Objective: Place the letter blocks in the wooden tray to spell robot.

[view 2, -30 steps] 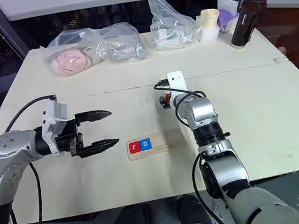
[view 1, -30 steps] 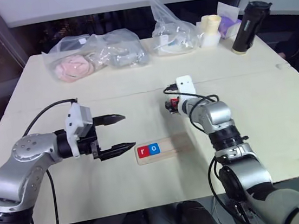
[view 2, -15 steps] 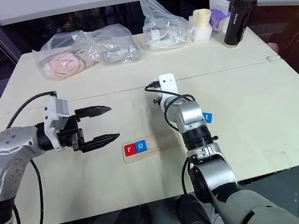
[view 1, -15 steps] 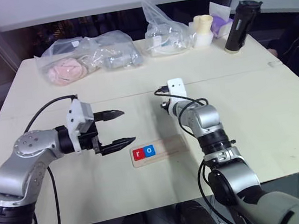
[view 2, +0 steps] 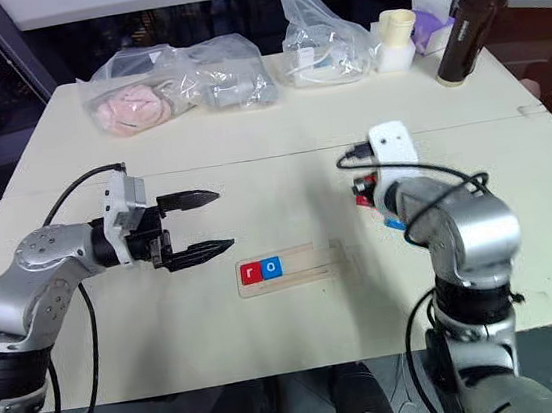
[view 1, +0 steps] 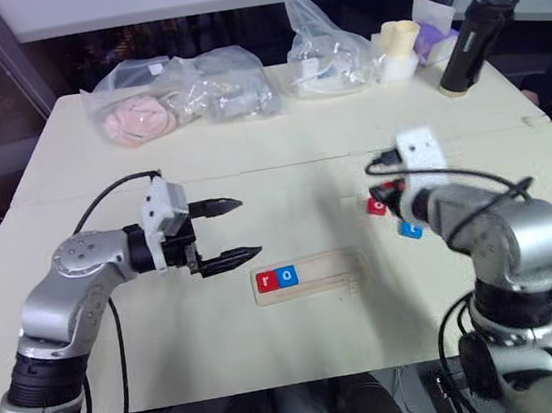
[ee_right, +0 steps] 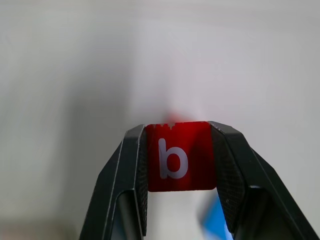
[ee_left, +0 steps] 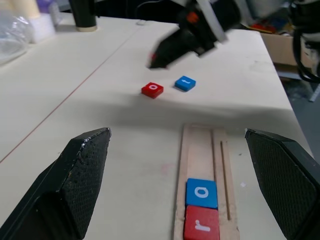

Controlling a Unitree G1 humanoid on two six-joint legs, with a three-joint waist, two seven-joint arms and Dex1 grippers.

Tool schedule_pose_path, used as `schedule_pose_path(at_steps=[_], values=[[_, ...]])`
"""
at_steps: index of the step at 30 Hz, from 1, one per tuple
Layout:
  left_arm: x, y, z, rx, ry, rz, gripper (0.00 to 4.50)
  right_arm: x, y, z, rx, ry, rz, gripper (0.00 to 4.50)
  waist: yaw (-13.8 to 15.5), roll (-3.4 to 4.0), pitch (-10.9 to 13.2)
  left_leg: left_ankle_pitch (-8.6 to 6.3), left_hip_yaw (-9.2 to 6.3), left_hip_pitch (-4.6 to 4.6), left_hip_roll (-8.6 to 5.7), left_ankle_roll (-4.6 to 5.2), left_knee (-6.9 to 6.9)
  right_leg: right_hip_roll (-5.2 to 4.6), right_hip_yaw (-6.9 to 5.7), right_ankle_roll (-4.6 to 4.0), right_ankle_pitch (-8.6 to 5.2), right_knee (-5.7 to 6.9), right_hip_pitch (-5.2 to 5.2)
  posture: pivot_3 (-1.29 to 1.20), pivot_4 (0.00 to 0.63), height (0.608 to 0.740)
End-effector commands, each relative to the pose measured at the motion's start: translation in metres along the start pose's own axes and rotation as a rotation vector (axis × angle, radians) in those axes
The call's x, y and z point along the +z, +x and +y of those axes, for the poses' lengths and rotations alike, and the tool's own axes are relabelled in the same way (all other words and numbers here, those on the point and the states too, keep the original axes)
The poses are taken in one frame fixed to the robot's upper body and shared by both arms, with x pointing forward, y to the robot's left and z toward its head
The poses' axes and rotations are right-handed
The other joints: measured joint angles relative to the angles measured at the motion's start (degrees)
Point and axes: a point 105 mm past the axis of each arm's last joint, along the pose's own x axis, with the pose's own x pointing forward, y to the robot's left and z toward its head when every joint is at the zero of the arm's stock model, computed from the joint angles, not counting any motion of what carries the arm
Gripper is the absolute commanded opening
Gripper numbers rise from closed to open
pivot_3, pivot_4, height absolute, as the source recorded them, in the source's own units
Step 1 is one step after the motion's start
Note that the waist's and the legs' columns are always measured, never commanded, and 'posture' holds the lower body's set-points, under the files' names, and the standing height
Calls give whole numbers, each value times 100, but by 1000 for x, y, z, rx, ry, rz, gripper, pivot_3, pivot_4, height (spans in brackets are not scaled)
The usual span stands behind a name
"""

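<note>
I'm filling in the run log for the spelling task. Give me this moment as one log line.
tray: r, o placed | right claw: shut on red b block, above table | left claw: open, empty, beside tray | loose: red o block, blue t block

Five letter blocks [ee_left: 201,192], three red, two blue; one wooden tray [ee_left: 206,150]; three plastic bags [view 1: 177,96].

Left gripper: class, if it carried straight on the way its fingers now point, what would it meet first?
Probably the right gripper ahead; the left gripper points across above the wooden tray and table. Depth is uncertain.
</note>
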Motion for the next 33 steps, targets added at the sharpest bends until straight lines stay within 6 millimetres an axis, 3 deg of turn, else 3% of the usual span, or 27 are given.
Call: schedule_pose_path(at_steps=[1,7,13,23,29,30,33], values=[[8,-1,1,-21,42,-11,4500,-8,-23,-2,1,6,-71,1191,-13,2,1,0,1,3,0,0,1,1,2,0,0,5,0,0,150,740],[7,-2,-2,-69,46,4,4500,-38,-37,-7,-66,30,-33,1191,6,1,1,11,1,18,0,11,12,7,0,0,1,17,17,0,150,740],[7,-4,-7,-103,74,24,4500,-54,-36,1,-60,84,3,1191,11,0,1,14,1,22,-1,12,18,9,0,1,1,18,23,0,150,740],[0,-13,-18,-160,126,84,4500,-63,-33,5,-58,96,37,1191,20,0,1,14,0,21,-1,12,17,9,0,0,1,17,24,0,150,740],[-3,-14,-20,-170,129,100,4500,-60,-35,5,-29,73,32,4207,17,0,1,14,0,21,-1,12,17,10,0,1,1,17,25,0,150,740],[-3,-14,-20,-169,127,101,4500,-56,-37,6,-2,37,20,4433,17,0,1,14,0,21,-1,12,18,10,0,1,1,17,24,0,150,740],[-3,-15,-20,-168,125,104,4500,-32,-50,8,119,-205,-8,4433,15,4,4,14,3,21,-4,12,23,8,-1,1,1,15,29,0,150,740]])
